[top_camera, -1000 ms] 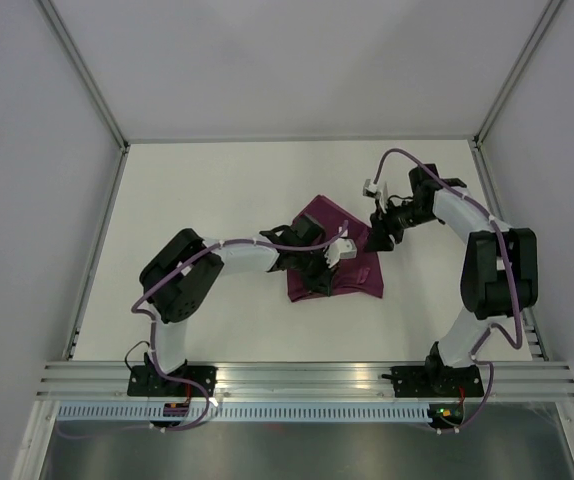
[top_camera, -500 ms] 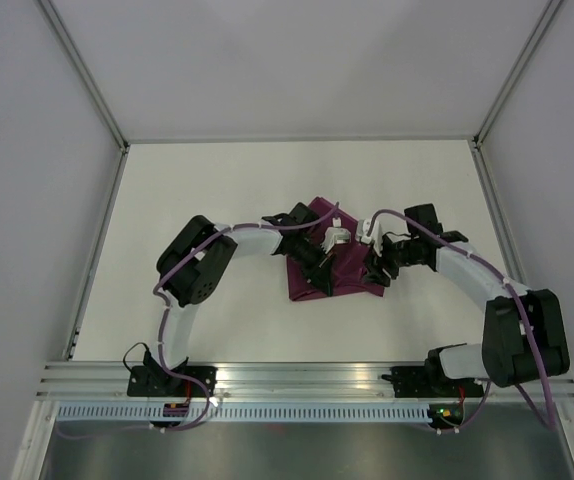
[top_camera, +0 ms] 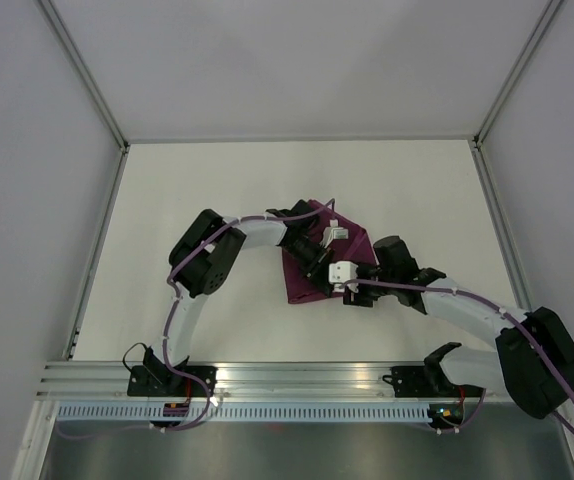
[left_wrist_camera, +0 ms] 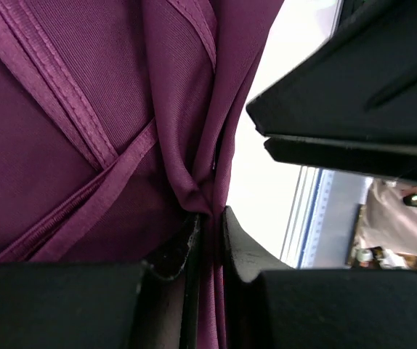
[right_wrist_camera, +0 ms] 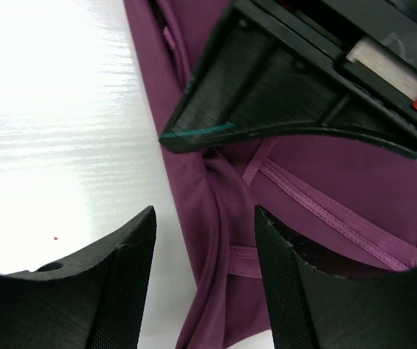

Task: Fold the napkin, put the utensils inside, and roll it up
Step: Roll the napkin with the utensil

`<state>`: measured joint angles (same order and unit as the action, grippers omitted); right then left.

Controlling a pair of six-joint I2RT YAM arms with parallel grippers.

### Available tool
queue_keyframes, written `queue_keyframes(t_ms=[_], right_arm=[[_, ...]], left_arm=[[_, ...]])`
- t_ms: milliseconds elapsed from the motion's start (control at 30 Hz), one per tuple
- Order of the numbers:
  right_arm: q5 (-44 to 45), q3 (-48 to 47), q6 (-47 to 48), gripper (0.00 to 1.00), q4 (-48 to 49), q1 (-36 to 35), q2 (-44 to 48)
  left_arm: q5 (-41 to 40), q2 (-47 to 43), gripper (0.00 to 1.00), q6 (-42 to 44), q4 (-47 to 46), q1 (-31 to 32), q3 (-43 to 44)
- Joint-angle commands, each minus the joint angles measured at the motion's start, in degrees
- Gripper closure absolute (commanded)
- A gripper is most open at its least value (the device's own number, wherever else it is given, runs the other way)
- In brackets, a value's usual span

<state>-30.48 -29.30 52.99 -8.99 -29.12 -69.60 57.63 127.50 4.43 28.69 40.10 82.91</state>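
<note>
Napkin (top_camera: pixel 299 284) is found in a folded, bunched heap on the table (top_camera: pixel 197 180), near mid-table and a little right of centre. Both arms are extended over it, the left arm from the left and the right arm low from the near right. In the top view the two wrists are seen close together at the near edge of the cloth.

Left gripper (left_wrist_camera: pixel 210 218): closed on a fold of the napkin. The cloth is nipped between the two fingertips and gathered into creases that converge on the pinch. Stitched hems are seen crossing on the cloth beside the pinch. The black body of the right gripper is seen just beside it.

Right gripper (right_wrist_camera: pixel 205 218): jaws spread wide, nothing clasped. A folded edge of the napkin is seen running through the gap between the fingers (right_wrist_camera: pixel 125 276), with bare table on one side of it and hemmed cloth on the other. Contact between fingers and cloth cannot be told. The left gripper's black body is seen just ahead, over the napkin.
</note>
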Motion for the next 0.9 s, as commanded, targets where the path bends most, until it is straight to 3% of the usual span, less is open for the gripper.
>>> queue_keyframes(t_ms=[0,333,867], right_arm=[[3.49,2.13,1.85,0.38,5.82,-3.21,2.45],[11.49,7.24,3.87,0.38,13.38,-12.09,1.58],[10.71,3.02,6.42,0.46,9.17,-12.71,-8.79]], left_arm=[[-0.94,3.01,0.98,-2.40,5.41,-0.37,2.16],[0.65,5.48,0.98,-2.14,6.65,-0.98,2.52],[4.69,6.97,0.98,1.28,8.49,-2.21,1.73]])
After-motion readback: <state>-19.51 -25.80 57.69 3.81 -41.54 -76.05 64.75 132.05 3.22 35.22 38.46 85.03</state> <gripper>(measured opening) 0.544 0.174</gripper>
